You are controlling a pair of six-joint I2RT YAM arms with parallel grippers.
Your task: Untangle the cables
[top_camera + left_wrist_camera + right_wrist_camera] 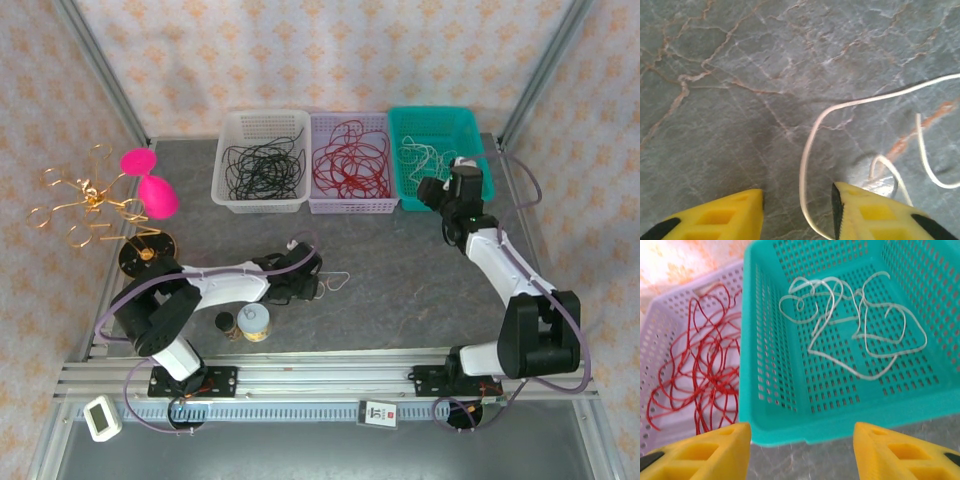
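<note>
Beside left hand (312, 285) — small jars (254, 322), off-white cable (810, 145)

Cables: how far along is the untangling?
Mostly done. Black cables lie in the white basket, red cables in the lavender basket, off-white cables in the teal basket. In hand: the left gripper, jaws apart, straddles one loose off-white cable on the table. The right gripper hangs open and empty before the teal basket. Left: grip that strand and drop it in the teal basket.
</note>
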